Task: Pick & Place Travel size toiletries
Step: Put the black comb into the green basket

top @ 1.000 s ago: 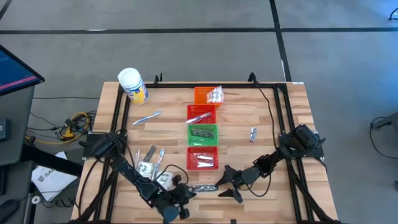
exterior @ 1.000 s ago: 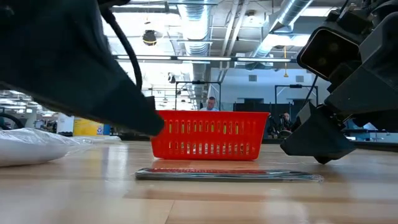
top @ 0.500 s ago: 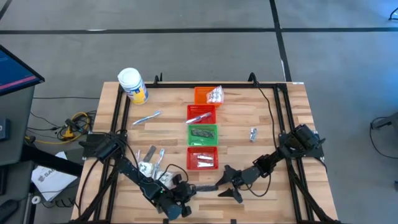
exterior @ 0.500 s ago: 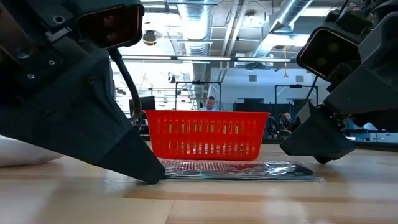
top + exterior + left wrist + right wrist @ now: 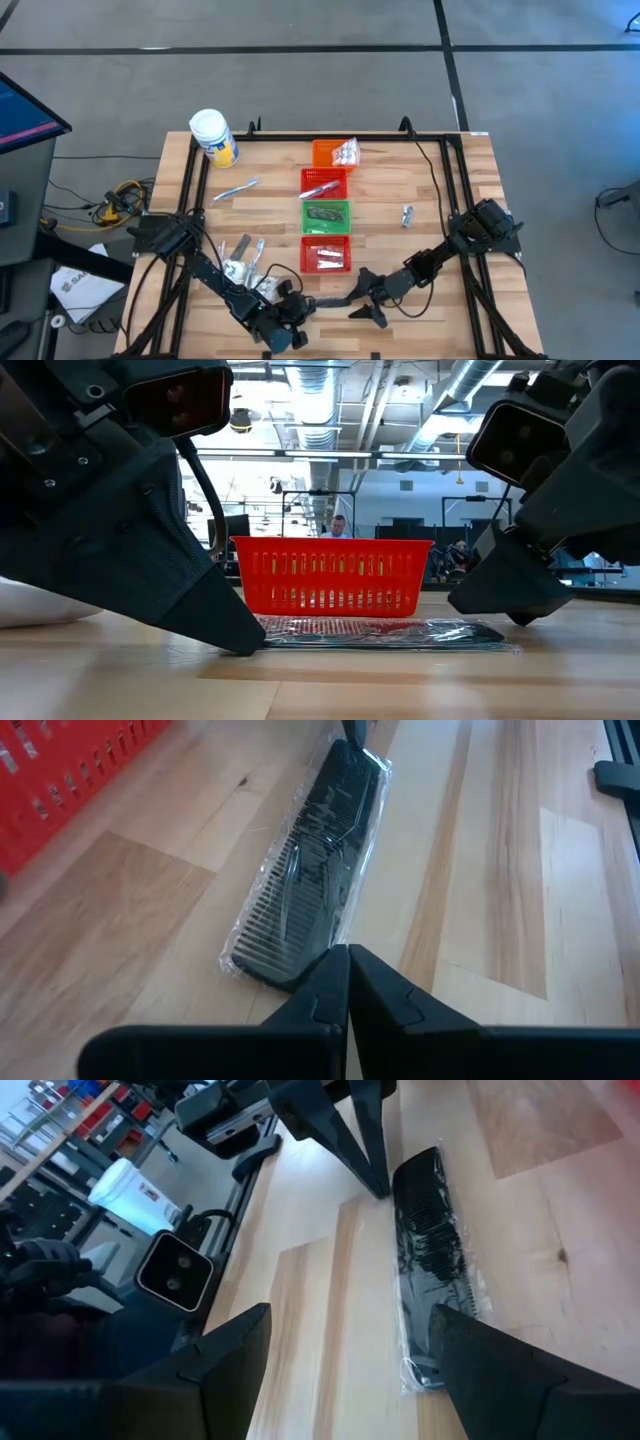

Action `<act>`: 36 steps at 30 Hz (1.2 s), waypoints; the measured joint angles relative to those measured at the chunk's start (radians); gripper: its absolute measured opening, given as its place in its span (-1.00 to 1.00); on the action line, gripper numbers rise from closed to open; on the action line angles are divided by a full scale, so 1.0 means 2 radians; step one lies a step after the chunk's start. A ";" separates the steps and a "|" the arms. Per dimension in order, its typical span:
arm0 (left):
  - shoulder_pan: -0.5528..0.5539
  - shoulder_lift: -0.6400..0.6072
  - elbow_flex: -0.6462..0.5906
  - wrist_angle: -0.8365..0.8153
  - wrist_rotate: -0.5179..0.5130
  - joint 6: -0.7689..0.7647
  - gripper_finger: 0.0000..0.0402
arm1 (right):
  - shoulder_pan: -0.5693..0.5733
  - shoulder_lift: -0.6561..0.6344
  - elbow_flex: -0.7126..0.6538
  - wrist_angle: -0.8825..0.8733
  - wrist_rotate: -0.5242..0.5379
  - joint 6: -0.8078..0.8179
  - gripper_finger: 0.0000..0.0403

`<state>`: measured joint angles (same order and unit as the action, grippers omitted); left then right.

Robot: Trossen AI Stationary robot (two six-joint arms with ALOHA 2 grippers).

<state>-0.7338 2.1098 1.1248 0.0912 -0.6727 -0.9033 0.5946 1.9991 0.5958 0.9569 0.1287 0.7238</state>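
A black comb in a clear wrapper [image 5: 331,298] lies flat on the table, just in front of the nearest red basket [image 5: 326,254]. My left gripper [image 5: 303,302] is shut, with its tips down on the table at the comb's left end [image 5: 243,648]. My right gripper [image 5: 365,296] is open at the comb's right end. One finger is over that end [image 5: 420,1370], the other off to its near side, and I see no touch. More toiletries lie loose: sachets and tubes [image 5: 243,262], a toothbrush [image 5: 237,188] and a small tube [image 5: 407,214]. My left gripper's shut fingertips [image 5: 335,975] meet the wrapper's edge at the comb's left end [image 5: 280,965]. They come slanting down from the table's left, in line with the comb. The comb lies flat on the wood.
Four small baskets run in a row from the table's middle to its far edge: red, green [image 5: 326,213], red [image 5: 324,183] and orange [image 5: 334,153]. A white jar [image 5: 213,137] stands at the far left corner. Black frame rails [image 5: 190,190] run along the table's sides.
My left gripper has sunk to the tabletop and come up to the comb's left end, staying shut. The comb still lies flat in front of the red basket.
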 joint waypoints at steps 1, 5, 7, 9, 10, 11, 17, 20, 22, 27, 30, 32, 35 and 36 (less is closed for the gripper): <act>0.000 0.000 0.000 0.000 0.000 0.000 -1.00 | -0.002 0.000 0.001 -0.001 0.000 0.000 0.31; 0.000 0.000 0.000 -0.001 0.001 0.000 -1.00 | -0.004 -0.012 0.002 0.000 -0.005 -0.002 0.31; 0.000 0.000 0.000 -0.001 0.002 0.001 -1.00 | -0.004 -0.025 0.000 -0.018 -0.005 -0.006 0.31; 0.000 0.000 0.000 -0.002 0.003 0.003 -1.00 | -0.004 -0.043 0.000 -0.050 0.018 -0.006 0.31; 0.000 0.000 0.000 -0.002 0.003 0.003 -1.00 | -0.004 -0.053 0.001 -0.070 0.034 -0.002 0.31; 0.000 0.000 0.000 -0.002 0.003 0.003 -1.00 | -0.004 -0.062 0.002 -0.098 0.053 0.005 0.31; 0.000 0.000 0.000 -0.003 0.003 0.004 -1.00 | -0.003 -0.071 0.002 -0.167 0.103 0.039 0.31; 0.000 0.000 0.000 -0.003 0.003 0.004 -1.00 | -0.003 -0.063 0.014 -0.170 0.092 0.036 0.31; 0.000 0.000 0.000 -0.004 0.003 0.004 -1.00 | -0.002 -0.062 0.023 -0.177 0.080 0.028 0.31; 0.000 0.000 0.000 -0.004 0.004 0.004 -1.00 | 0.002 -0.032 0.063 -0.184 0.051 0.007 0.31; 0.000 0.000 0.000 -0.004 0.003 0.004 -1.00 | 0.001 -0.006 0.092 -0.181 0.019 -0.002 0.31; 0.000 0.000 0.000 -0.004 0.004 0.004 -1.00 | 0.000 0.007 0.110 -0.179 -0.002 -0.011 0.31; 0.000 0.000 0.000 -0.004 0.004 0.004 -1.00 | -0.002 0.016 0.128 -0.183 -0.026 -0.022 0.31; 0.000 0.000 0.000 -0.004 0.004 0.004 -1.00 | -0.001 0.017 0.131 -0.184 -0.029 -0.026 0.31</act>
<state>-0.7341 2.1100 1.1244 0.0837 -0.6656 -0.8951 0.5919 2.0335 0.8582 0.5885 0.0708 0.6722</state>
